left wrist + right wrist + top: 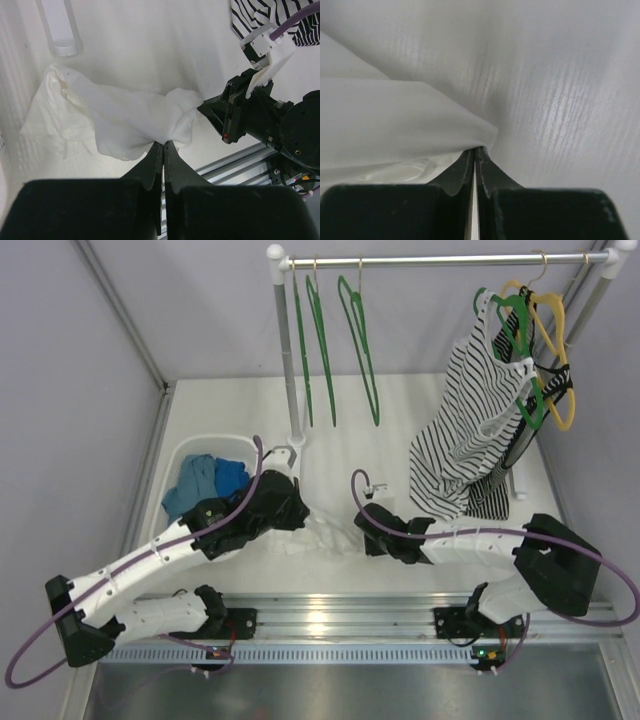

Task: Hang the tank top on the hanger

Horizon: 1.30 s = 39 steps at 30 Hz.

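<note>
Thin white sleeveless tank top [110, 110], crumpled on white table [150, 45], pinched between closed jaws of left gripper [163, 145] and right gripper [476, 150].

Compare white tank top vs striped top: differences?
Pattern: the tank top is plain white; the striped top is black-and-white.
Pose: the tank top lies crumpled on the table; the striped top hangs from the rail.
Grip: the left tool and the right tool both pinch the tank top; neither touches the striped top.
Both are cloth tops.
</note>
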Motion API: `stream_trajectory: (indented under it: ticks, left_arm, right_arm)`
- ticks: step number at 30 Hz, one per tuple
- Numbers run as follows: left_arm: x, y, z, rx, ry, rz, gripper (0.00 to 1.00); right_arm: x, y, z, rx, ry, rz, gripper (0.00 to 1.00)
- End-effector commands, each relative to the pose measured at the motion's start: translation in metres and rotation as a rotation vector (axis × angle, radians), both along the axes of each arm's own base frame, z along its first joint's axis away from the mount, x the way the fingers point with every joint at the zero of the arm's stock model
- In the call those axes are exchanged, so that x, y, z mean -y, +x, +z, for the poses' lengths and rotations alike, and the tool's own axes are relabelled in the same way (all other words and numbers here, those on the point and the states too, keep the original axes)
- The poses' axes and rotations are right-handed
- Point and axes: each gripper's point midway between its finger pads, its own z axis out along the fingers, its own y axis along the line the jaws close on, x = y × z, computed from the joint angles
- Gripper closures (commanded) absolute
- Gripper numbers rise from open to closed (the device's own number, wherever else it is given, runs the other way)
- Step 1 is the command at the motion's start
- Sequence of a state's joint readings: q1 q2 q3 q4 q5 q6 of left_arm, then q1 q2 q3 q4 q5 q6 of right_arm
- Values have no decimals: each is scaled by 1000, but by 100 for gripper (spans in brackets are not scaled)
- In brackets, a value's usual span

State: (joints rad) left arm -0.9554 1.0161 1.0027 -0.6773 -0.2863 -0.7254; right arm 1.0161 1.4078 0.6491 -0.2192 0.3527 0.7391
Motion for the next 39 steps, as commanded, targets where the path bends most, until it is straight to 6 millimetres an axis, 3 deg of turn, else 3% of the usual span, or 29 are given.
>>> stream_trajectory:
  ticks: [1, 5, 16, 19, 22, 26, 35, 39]
  left_arm:
    - [-7, 5, 34, 74, -36, 22, 100]
    - [-18, 7, 50, 118, -46, 57, 100]
    - [-53, 9, 69, 191, -46, 179, 100]
    - [-56, 7, 68, 185, -41, 182, 100]
    - [-57, 5, 64, 172, -33, 176, 100]
    - [-42, -4, 60, 130, -61, 92, 100]
    - [-13, -21, 88, 198, -160, -134, 100]
    - [-10, -21, 74, 162, -127, -144, 100]
  right_arm:
    - [10, 18, 18, 67, 4, -49, 100]
    - [39, 32, 36, 95, 6, -118, 100]
    - [111, 72, 137, 280, 74, -281, 100]
    - [122, 80, 161, 319, 91, -299, 100]
    - [130, 88, 184, 356, 107, -311, 100]
    - [125, 89, 214, 390, 154, -276, 100]
    - [129, 72, 334, 594, 250, -196, 100]
    - [120, 68, 340, 564, 236, -122, 100]
